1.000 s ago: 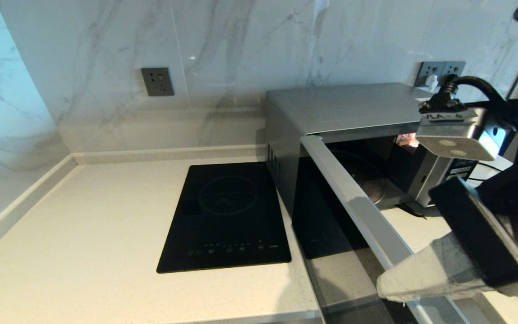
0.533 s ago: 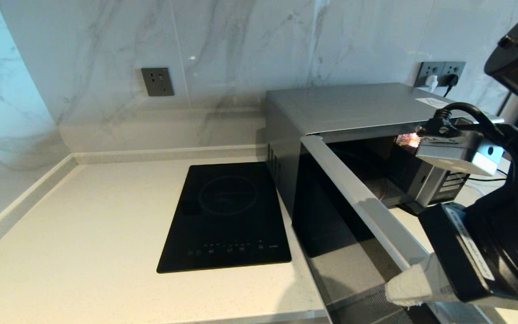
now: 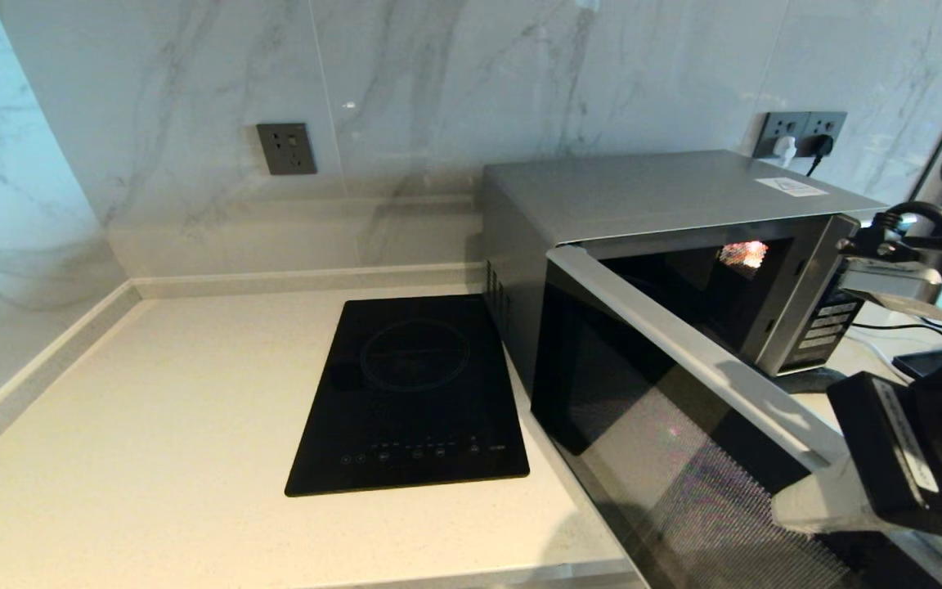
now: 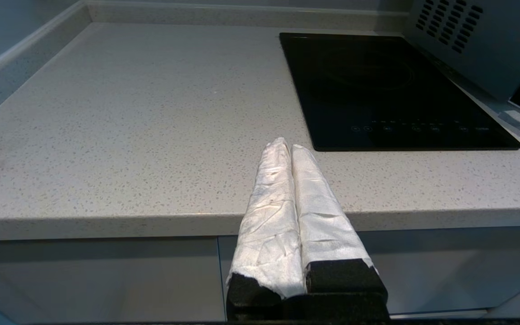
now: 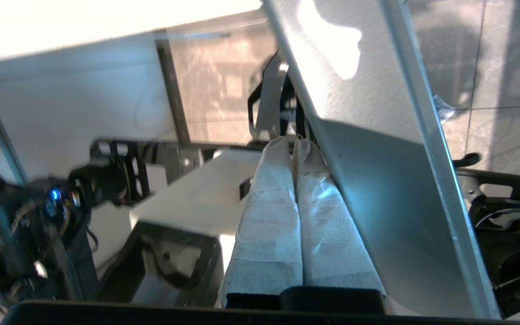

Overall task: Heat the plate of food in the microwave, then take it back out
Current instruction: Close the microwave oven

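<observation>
The microwave [image 3: 651, 196] stands on the counter at the right, its dark cavity lit by a small glow. Its door [image 3: 684, 458] hangs wide open, swung out past the counter's front edge. My right gripper [image 3: 790, 507] is shut with nothing between its white-wrapped fingers, which lie against the door [image 5: 377, 180] near its free edge; in the right wrist view the right gripper [image 5: 292, 141] points along that surface. My left gripper [image 4: 285, 145] is shut and empty, hovering at the counter's front edge, left of the hob. The plate of food is out of view.
A flat black induction hob [image 3: 414, 393] lies left of the microwave. The pale speckled counter [image 3: 152, 425] stretches to the left wall. Wall sockets [image 3: 802, 131] with plugs sit behind the microwave, and cables [image 3: 896, 331] lie to its right.
The microwave door has swung a little way back toward closed. My right arm has moved right and down with the door's free edge. The left arm has not moved.
</observation>
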